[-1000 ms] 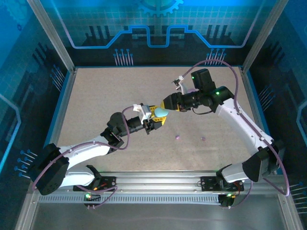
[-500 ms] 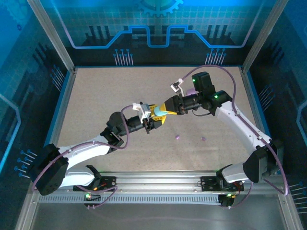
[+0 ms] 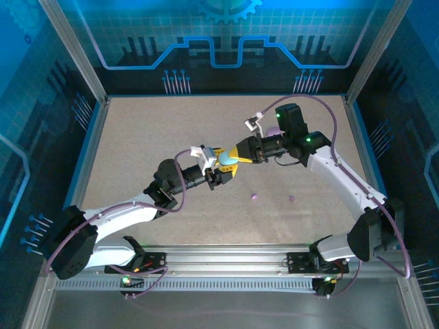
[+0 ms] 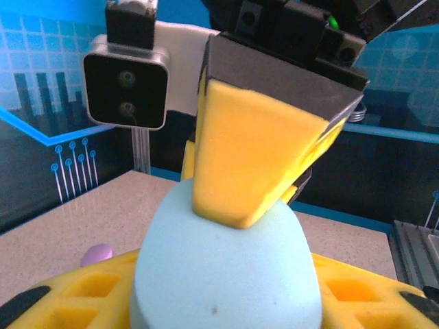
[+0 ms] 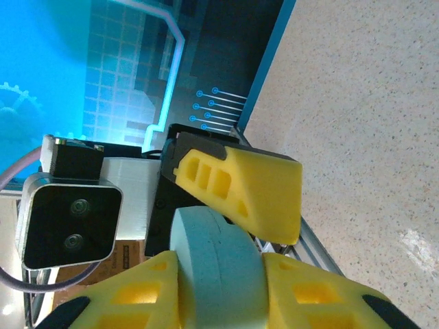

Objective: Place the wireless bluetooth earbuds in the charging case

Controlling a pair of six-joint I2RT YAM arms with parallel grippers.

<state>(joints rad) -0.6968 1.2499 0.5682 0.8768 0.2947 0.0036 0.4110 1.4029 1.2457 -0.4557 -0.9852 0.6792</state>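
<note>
Meeting over the middle of the counter (image 3: 137,137), our right tool (image 3: 233,157) is clamped on the teal case (image 3: 227,159), its pads hugging both flanks. Our left tool (image 3: 221,168) brackets the same case; we cannot tell whether it grips. One light purple earbud (image 3: 253,196) and another earbud (image 3: 291,199) lie apart on the counter nearby.

Lab robot cell, aluminium frame (image 3: 72,49), blue circuit-print wall panels (image 3: 219,31), speckled tabletop (image 3: 137,137)
</note>
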